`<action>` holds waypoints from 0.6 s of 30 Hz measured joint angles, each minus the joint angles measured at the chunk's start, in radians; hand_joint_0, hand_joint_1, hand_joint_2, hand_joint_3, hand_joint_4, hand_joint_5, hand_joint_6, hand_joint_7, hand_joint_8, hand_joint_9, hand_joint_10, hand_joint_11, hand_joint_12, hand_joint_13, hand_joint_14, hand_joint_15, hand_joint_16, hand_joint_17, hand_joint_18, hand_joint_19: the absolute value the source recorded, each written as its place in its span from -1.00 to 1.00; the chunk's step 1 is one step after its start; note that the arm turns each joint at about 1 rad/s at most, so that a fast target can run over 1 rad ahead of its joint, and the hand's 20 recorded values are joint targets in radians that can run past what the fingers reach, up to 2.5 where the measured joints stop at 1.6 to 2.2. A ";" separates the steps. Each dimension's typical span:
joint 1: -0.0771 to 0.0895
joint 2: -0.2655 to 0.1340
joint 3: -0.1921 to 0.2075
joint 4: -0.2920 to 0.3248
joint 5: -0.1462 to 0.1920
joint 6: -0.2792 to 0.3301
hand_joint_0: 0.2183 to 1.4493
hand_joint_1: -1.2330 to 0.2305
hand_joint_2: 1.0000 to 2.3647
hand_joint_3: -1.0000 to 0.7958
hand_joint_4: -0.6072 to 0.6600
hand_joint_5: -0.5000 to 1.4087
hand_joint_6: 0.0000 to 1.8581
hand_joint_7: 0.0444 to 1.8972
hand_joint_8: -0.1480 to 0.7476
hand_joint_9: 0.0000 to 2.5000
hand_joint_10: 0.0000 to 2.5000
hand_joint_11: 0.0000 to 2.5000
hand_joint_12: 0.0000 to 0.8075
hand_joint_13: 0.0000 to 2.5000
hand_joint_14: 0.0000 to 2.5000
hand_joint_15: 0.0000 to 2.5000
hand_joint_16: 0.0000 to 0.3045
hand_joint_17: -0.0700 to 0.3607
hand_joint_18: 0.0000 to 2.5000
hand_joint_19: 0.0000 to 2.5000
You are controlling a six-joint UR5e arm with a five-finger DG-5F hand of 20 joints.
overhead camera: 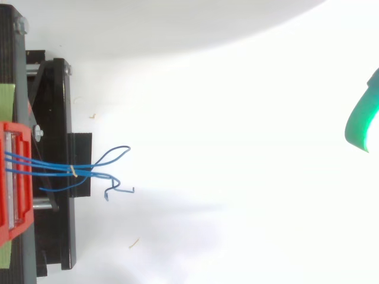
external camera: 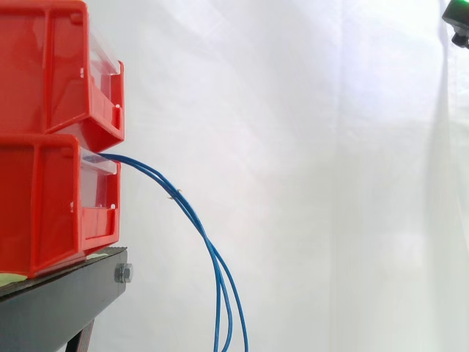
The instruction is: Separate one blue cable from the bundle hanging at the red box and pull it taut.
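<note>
Currently, the bundle of thin blue cables (external camera: 213,257) exits the front of the lower red plastic bin (external camera: 44,209) at the left of the frame, is bound by a small pale tie (overhead camera: 74,171) just beyond the bin, and droops in an arc to the bottom edge of the side view. This bin carries a second red plastic bin (external camera: 44,66) and rests on the black metal stand (external camera: 58,301). The green-glowing robot hand (overhead camera: 359,127) sits at the far right edge, well apart from the cables; whether it is wide or narrow cannot be determined.
</note>
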 measured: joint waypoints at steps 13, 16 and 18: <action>0.000 0.000 0.000 0.000 0.000 0.000 -0.54 -0.27 -1.00 -0.44 0.24 -0.71 -0.46 -0.25 -0.13 -0.56 -1.00 -0.87 -0.26 -0.58 -0.99 -0.85 -0.75 -0.28 -0.48 -0.58; 0.001 0.000 0.000 0.000 0.001 0.000 -0.54 -0.27 -1.00 -0.44 0.25 -0.71 -0.46 -0.25 -0.12 -0.56 -1.00 -0.87 -0.26 -0.58 -0.99 -0.85 -0.75 -0.28 -0.49 -0.60; 0.001 0.000 0.000 -0.001 0.001 0.000 -0.54 -0.27 -1.00 -0.44 0.25 -0.71 -0.46 -0.25 -0.13 -0.56 -1.00 -0.86 -0.26 -0.58 -0.99 -0.85 -0.75 -0.28 -0.49 -0.59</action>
